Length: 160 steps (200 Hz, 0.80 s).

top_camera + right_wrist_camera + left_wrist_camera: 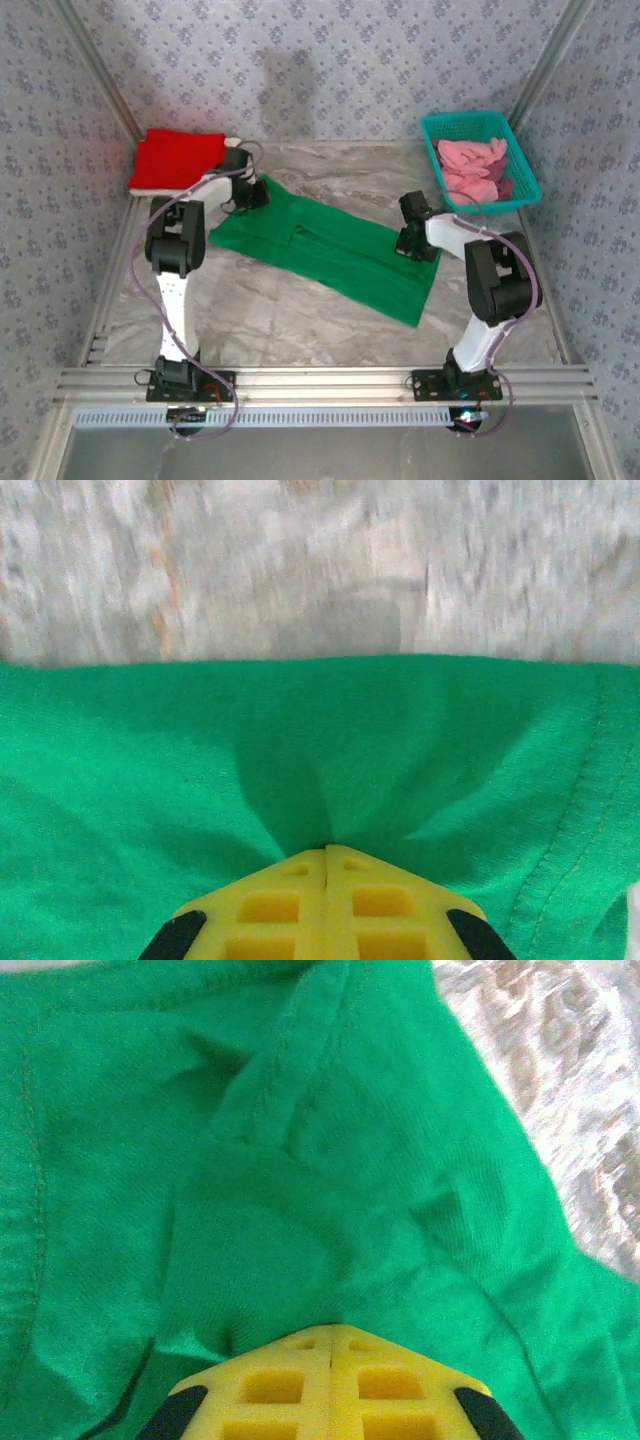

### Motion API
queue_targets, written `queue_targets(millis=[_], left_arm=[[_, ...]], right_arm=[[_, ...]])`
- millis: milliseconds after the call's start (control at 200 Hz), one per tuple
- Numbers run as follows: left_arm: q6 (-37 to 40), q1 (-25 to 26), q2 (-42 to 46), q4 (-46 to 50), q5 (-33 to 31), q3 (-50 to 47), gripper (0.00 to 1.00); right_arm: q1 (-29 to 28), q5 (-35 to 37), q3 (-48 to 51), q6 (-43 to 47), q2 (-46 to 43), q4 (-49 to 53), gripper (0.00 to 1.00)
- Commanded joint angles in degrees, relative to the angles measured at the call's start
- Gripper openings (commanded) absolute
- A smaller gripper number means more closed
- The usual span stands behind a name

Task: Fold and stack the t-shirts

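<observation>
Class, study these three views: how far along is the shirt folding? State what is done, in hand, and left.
Done: a red shirt lies folded at the far left corner. In hand: the green shirt is spread on the table, looks part folded, with the right claw pinching it and the left claw starting to open. Left: finishing and stacking it, then the pink shirts in the basket.

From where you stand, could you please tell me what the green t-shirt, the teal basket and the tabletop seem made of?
The green t-shirt: soft matte knit cloth, probably cotton; it puckers and shows stitched hems. The teal basket: likely rigid plastic, given its open mesh walls. The tabletop: smooth, marble-patterned; stone or printed laminate, I cannot tell.
</observation>
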<state>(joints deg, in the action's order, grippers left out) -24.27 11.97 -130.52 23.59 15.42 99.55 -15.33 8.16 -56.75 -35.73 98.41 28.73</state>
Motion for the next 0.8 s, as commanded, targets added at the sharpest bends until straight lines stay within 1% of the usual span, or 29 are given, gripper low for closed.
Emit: queue_targets(millis=[0,95,120,165,210,260,300,340,395,430,460,485,530,560,580,635,700,705,720,794], left_arm=[[2.36,2.36,-8.59,8.16,-0.52,15.66,0.05],[3.32,3.31,-15.55,13.91,0.36,31.17,0.05],[3.58,3.41,-17.06,15.92,0.32,35.2,0.05],[3.86,3.44,-19.09,19.34,-0.08,41.48,0.05],[4.05,3.27,-19.59,20.94,-0.97,44.83,0.06],[4.14,2.86,-18.16,20.76,-2.27,44.46,0.06],[3.71,2.34,-15.48,19.14,-3.2,40.99,0.05],[2.57,1.58,-11.03,14.86,-3.43,33.86,0.05],[-0.36,0.47,-2.09,4.0,-2.96,18.32,0.05],[-2.72,-0.41,4.21,-4.08,-3.24,7.3,0.06],[-4.55,-1.09,9.68,-9.77,-3.68,-0.33,0.08],[-5.75,-1.68,13.55,-13.23,-4.23,-6.26,0.08],[-7.37,-2.18,19.47,-16.73,-6.17,-14.42,0.09],[-8.05,-2.27,22.34,-17.48,-6.93,-17.98,0.1],[-8.28,-2.36,23.57,-17.41,-6.84,-19.89,0.1],[-8.91,-2.3,25.05,-16.19,-5.99,-23.28,0.09],[-9.59,-2.3,25.07,-16.56,-5.23,-26.54,0.07],[-9.67,-2.3,25.06,-16.65,-5.27,-26.83,0.07],[-9.88,-2.31,24.91,-16.89,-5.31,-27.42,0.07],[-10.55,-2.47,23.6,-17.74,-5.01,-28.54,0.05]], right_arm=[[-5.37,-3.54,7.18,-8.81,-5.66,4.59,0.0],[-11.52,-7.96,11.53,-14.63,-9.85,0.58,0.0],[-13.78,-8.48,12.0,-15.94,-10.6,0.02,0.0],[-15.73,-8.38,11.72,-16.92,-11.18,0.65,0.0],[-16.73,-7.96,11.17,-17.04,-11.88,1.71,0.0],[-16.79,-7.96,10.97,-16.16,-13.05,2.17,0.0],[-16.39,-7.93,10.52,-16.04,-14.53,2.43,0.0],[-15.76,-7.54,9.42,-14.73,-15.52,2.22,0.0],[-15.14,-6.96,6.58,-11.97,-15.58,3.09,0.0],[-14.89,-6.61,4.62,-10.37,-15.1,4.01,0.0],[-14.75,-6.73,3.17,-8.59,-14.57,3.86,0.0],[-14.64,-6.96,2.15,-7.52,-14.04,3.49,0.01],[-14.23,-7.86,-0.28,-4.62,-12.16,2.27,0.02],[-14.02,-8.64,-2.08,-1.48,-10.42,1.09,0.02],[-14.02,-9.39,-3.03,-0.92,-9.42,0.65,0.02],[-14.09,-12.12,-7.45,3.79,-4.65,0.35,0.0],[-14.5,-12.86,-11.03,6.75,0.65,0.83,0.0],[-14.54,-12.83,-12.8,7.13,1.24,0.87,0.0],[-14.61,-12.93,-14.05,7.67,2.56,0.99,0.0],[-14.37,-13.78,-17.86,8.53,7.35,0.02,0.0]])
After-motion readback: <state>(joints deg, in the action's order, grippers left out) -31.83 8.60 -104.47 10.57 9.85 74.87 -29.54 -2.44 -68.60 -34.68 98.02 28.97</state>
